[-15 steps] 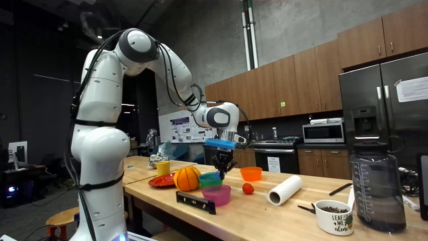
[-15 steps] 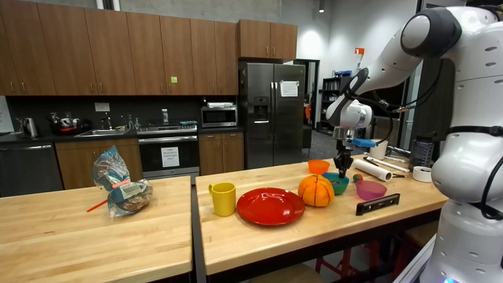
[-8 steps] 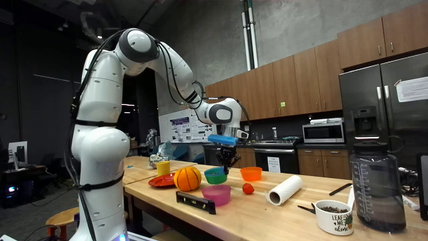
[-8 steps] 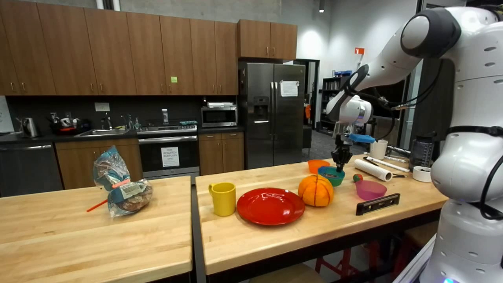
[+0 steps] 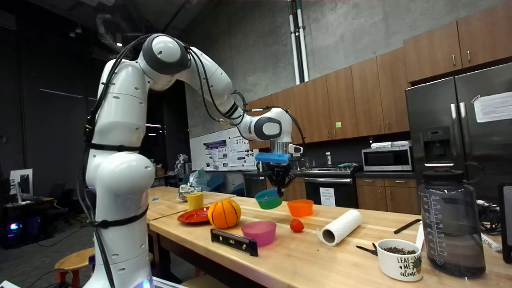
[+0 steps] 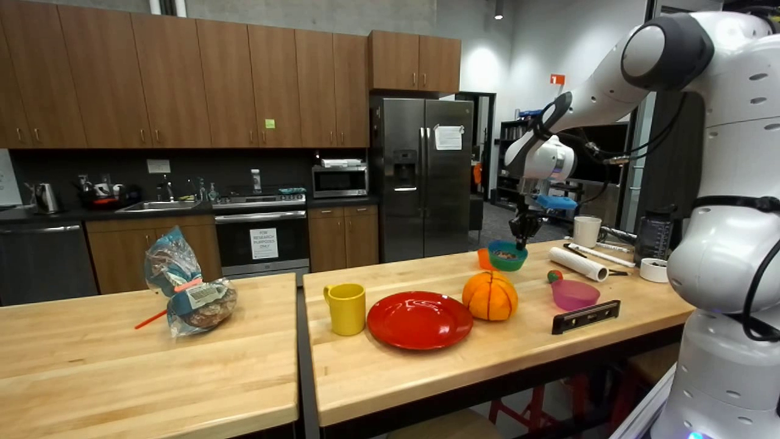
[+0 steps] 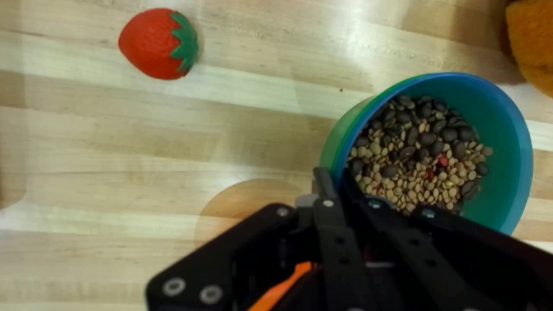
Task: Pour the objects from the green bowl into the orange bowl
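The green bowl (image 5: 269,199) is off the table and slightly tilted. My gripper (image 5: 281,193) is shut on its rim. In the wrist view the fingertips (image 7: 338,181) pinch the wall of the green bowl (image 7: 503,172), one inside and one outside. Mixed beans (image 7: 414,155), dark and tan with a few red bits, lie inside. The orange bowl (image 5: 301,208) stands on the table just beside the green bowl. In an exterior view the green bowl (image 6: 507,261) partly covers the orange bowl (image 6: 484,260). The orange bowl's inside is hidden.
A toy strawberry (image 7: 157,43), a pink bowl (image 5: 260,233), a black level (image 5: 234,241) and an orange pumpkin-like ball (image 5: 224,213) lie nearby. A paper roll (image 5: 342,227) lies to one side. A red plate (image 6: 420,320) and a yellow mug (image 6: 346,309) stand beyond the ball.
My gripper has lifted the green bowl off the table and carried it toward the orange bowl. The green bowl has tilted a little. The other objects have not moved.
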Controlling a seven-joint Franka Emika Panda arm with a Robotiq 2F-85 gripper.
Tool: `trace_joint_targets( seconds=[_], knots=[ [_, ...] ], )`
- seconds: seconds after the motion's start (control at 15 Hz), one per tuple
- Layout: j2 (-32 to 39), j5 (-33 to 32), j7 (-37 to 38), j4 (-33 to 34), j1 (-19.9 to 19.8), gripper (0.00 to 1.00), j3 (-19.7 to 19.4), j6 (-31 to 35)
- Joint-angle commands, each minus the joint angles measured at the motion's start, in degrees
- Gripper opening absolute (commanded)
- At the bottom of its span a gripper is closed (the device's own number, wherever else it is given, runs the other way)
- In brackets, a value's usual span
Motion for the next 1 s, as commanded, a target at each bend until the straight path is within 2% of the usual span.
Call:
trace_joint_targets(
  seconds=[0.0,0.53,0.93],
  knots=[
    [1.3,-0.8,0.6,4.2,-0.9,0.01,0.4,0.9],
    [4.8,-2.0,3.1,11.2,-1.6,0.01,0.4,1.3],
    [6.3,-2.1,4.1,13.6,-2.4,0.01,0.5,1.0]
  ],
)
